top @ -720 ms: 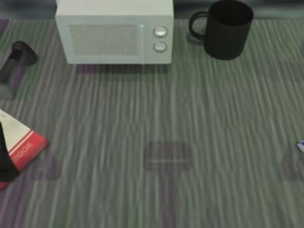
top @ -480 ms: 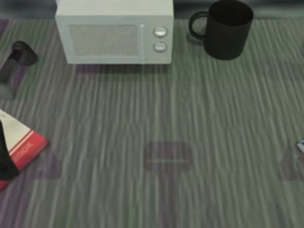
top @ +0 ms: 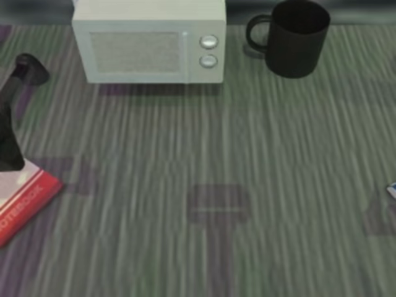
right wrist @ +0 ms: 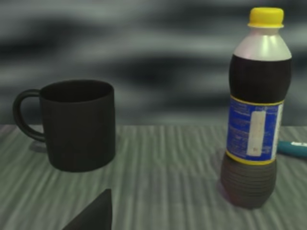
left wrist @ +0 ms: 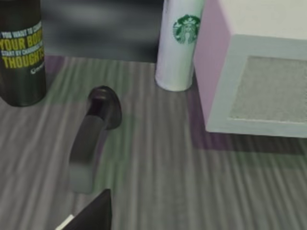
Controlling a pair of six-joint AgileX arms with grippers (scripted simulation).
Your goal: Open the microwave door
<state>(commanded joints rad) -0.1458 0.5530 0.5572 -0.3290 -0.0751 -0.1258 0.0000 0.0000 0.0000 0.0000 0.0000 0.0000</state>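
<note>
left gripper (top: 8,145) moved up off red book (top: 25,201) twd small white boxy microwave (top: 148,40); mesh-window door (top: 135,51) shut; claw state can't tell.

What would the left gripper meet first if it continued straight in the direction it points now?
Probably the dark handled object lying on the table, just ahead of the left gripper. The microwave sits off to one side. Depth is uncertain.
</note>
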